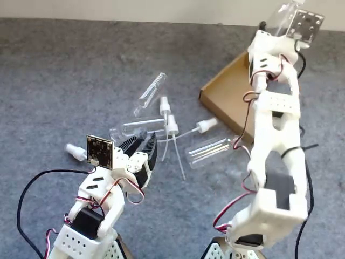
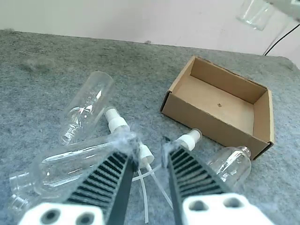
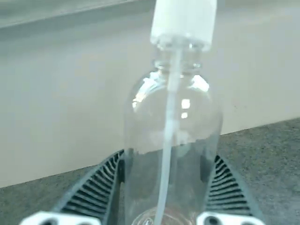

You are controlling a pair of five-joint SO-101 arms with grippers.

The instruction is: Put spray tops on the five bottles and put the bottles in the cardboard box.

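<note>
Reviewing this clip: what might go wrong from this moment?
The capped bottle sits high in the right jaws, not plainly over the box; released there, it may miss or bounce out. The left jaws are nearly shut over spray tops with crossed tubes, so lowering them may snag two or nudge a loose bottle.

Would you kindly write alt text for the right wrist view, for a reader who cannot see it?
The right hand grips a clear bottle with a white spray top fitted, its tube running down inside. Behind are a pale wall and grey table.
</note>
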